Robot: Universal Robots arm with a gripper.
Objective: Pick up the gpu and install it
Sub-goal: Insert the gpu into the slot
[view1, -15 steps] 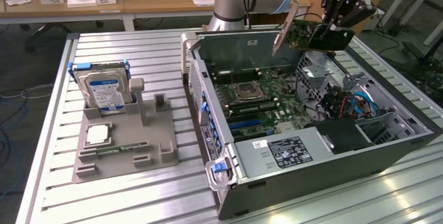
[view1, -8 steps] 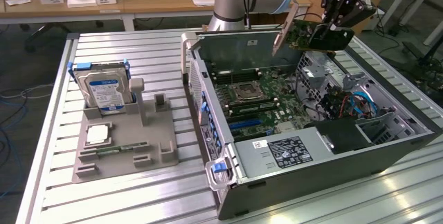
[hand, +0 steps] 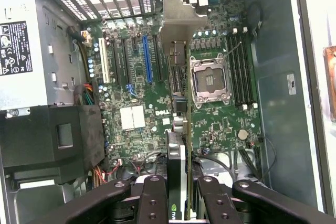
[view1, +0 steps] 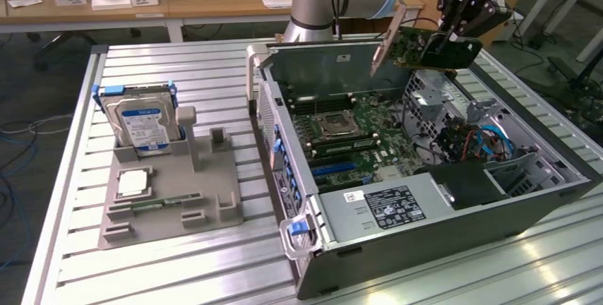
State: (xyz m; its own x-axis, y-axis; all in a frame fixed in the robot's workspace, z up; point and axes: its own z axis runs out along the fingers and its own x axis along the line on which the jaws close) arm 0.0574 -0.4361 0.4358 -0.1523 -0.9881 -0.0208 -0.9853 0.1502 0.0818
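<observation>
My gripper (view1: 450, 40) is shut on the gpu (view1: 407, 44), a flat card with a green circuit-board face and a metal end bracket. It hangs in the air above the far side of the open computer case (view1: 282, 128). In the wrist view the gpu (hand: 177, 145) is seen edge-on between my black fingers (hand: 152, 195), its silver bracket pointing down over the motherboard (hand: 131, 93). A long blue slot (hand: 147, 59) lies beside the card's line, and the empty processor socket (hand: 210, 80) is on its other side.
On the exterior view's left a grey fixture (view1: 188, 206) holds a blue-labelled hard drive (view1: 141, 125), a processor (view1: 132, 181) and a slim memory stick (view1: 165, 202). The power supply (view1: 386, 206) and cables (view1: 481, 142) occupy the near end of the case. The table (view1: 188, 72) is slatted aluminium.
</observation>
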